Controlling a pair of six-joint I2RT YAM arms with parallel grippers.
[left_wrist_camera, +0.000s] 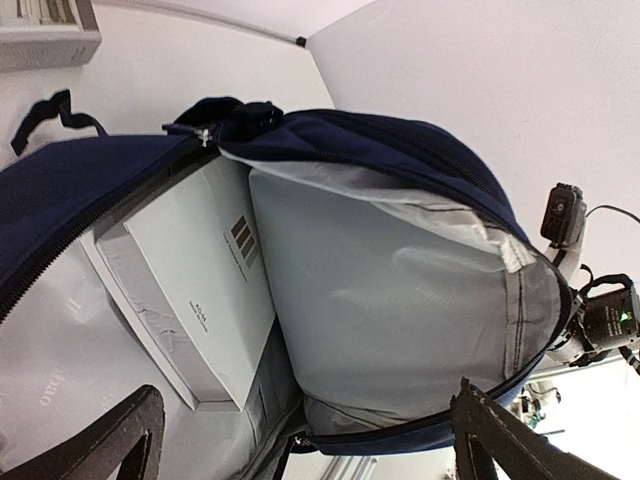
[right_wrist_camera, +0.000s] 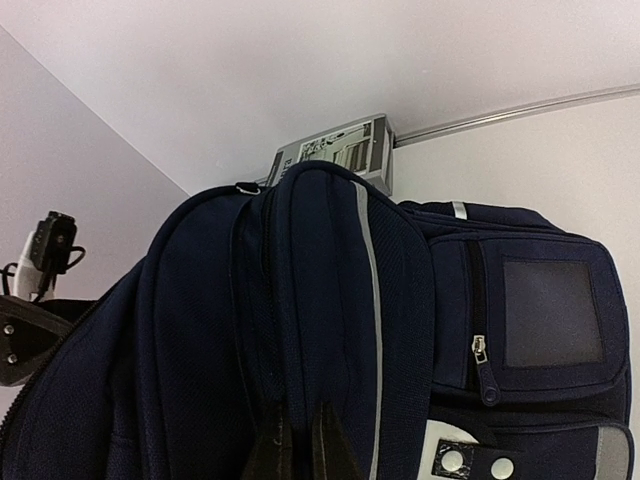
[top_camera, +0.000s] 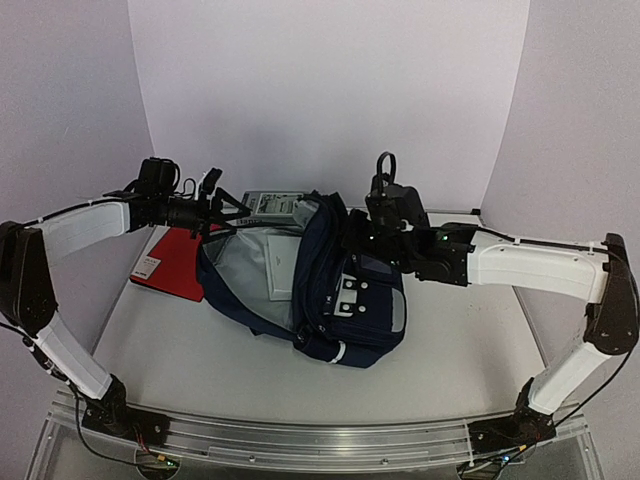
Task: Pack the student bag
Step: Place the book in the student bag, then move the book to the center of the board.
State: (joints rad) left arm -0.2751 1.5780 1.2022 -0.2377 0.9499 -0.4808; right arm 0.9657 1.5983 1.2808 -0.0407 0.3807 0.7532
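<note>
**Navy mouth could fall shut**

Student bag (top_camera: 340,300) lies unzipped mid-way across the table (top_camera: 450,350), a white box (left_wrist_camera: 190,290) inside. Right gripper (right_wrist_camera: 300,450) pinches a thin fold of its top fabric; a slip would sag the opening. Left gripper (left_wrist_camera: 305,400), spread wide at the mouth, may snag the lining.

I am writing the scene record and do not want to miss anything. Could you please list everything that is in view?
navy-blue fabric backpack: one, navy with grey lining, table centre, unzipped
flat white box: one, white, inside the backpack
flat red book: one, red, on table left of backpack
grey printed box: one, grey-white, behind the backpack
white table: one, white, under everything
left fingers: two, black, open, facing the backpack's opening
right fingers: two, black, shut on the backpack's top fabric
</note>
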